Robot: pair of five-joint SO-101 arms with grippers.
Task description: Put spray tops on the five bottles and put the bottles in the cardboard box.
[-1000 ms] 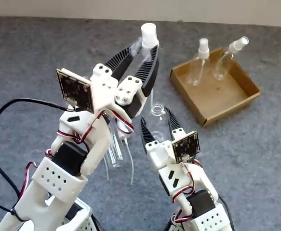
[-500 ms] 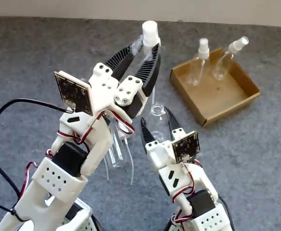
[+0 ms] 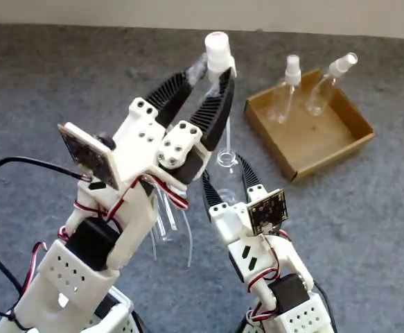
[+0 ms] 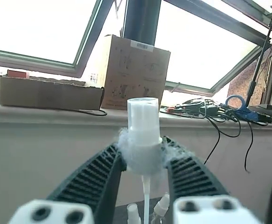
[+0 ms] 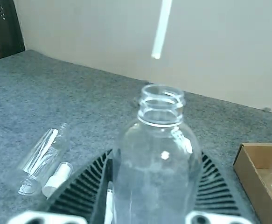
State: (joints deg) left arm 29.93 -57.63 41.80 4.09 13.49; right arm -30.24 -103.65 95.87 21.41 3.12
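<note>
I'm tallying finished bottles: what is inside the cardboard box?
Two clear bottles with white spray tops are in the cardboard box: a nearly upright bottle and a tilted bottle. The box's near wall covers a strip of floor behind it.

Clear glossy bottle; matt cardboard box; rough grey carpet.

Soft even daylight over the table, faint shadows, blown-out glare through windows.

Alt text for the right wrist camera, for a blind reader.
The right hand grips an upright, uncapped clear bottle, with a spray top's tube hanging above its mouth. Another bottle lies on the grey carpet; a corner of the cardboard box shows.
</note>
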